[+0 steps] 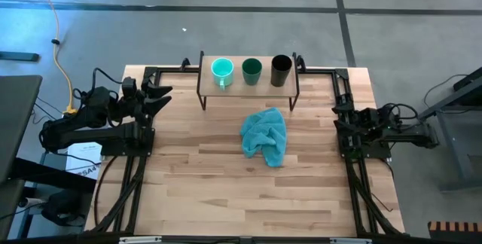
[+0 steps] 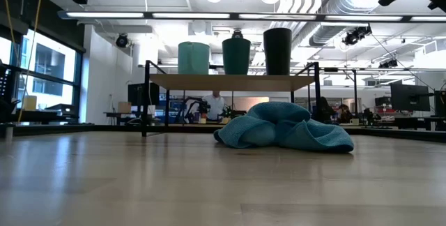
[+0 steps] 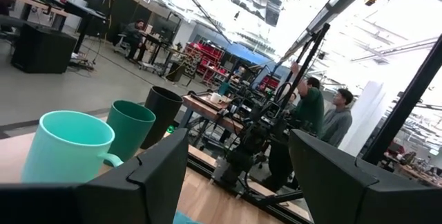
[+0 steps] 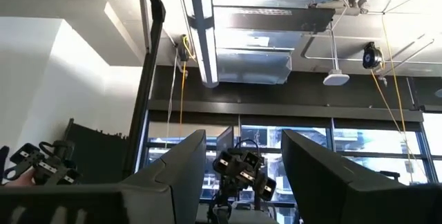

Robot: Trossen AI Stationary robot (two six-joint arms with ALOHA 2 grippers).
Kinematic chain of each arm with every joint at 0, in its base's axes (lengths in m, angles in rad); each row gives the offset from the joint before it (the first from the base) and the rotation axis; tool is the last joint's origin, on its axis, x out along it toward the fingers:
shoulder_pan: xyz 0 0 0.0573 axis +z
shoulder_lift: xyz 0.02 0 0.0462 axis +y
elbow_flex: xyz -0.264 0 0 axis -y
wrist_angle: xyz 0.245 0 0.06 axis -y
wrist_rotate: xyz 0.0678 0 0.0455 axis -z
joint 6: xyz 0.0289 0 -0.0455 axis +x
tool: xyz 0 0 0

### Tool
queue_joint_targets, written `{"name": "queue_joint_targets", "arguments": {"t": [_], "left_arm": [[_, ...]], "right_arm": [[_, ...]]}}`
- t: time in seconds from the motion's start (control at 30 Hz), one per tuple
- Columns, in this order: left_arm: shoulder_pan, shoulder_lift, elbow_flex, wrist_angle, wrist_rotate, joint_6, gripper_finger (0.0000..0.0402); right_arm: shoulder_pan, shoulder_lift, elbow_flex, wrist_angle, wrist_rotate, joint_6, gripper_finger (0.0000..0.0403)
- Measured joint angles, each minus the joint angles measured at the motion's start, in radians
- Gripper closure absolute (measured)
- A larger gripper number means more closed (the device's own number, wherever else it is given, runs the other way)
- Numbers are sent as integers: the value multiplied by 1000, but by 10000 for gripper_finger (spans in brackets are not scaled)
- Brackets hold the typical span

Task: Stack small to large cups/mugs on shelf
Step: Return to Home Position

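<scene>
The left gripper [image 1: 163,98] sits raised at its own edge of the table [image 1: 203,191], fingers spread wide with nothing between them. Just ahead of it and a little to one side stands the shelf [image 1: 233,85], whose near corner post is the closest thing to the fingertips.

On the shelf the three cups stand upright in a row with small gaps between them. The light turquoise mug [image 1: 222,69] is nearest this gripper, the dark green cup [image 1: 251,68] is next beyond it, and the black cup [image 1: 281,66] is farthest. From table height they rise in that order, lowest to tallest.

Further out, between the two grippers and short of the shelf, a teal cloth [image 1: 265,135] lies crumpled, touching neither arm. Well apart, at the opposite edge, the right gripper [image 1: 340,120] waits with its fingers parted and holding nothing, tilted up toward the ceiling.

Placing looks finished, so I judge the arms to be parked already. That calls for no grasp. Each arm is already at rest on its own side, and the left one should keep clear of the shelf post rather than sweep past the mug
</scene>
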Motion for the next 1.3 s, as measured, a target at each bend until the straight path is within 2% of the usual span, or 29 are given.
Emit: {"name": "queue_joint_targets", "arguments": {"t": [0.67, 0.87, 1.3], "left_arm": [[0, 0, 0, -16, 1, 29, 163], [0, 0, 0, -15, 1, 31, 163], [0, 0, 0, -15, 1, 22, 163]], "right_arm": [[0, 0, -1, -40, 1, 31, 221], [0, 0, -1, -99, -12, 75, 221], [0, 0, -1, -336, -123, 221, 221]]}}
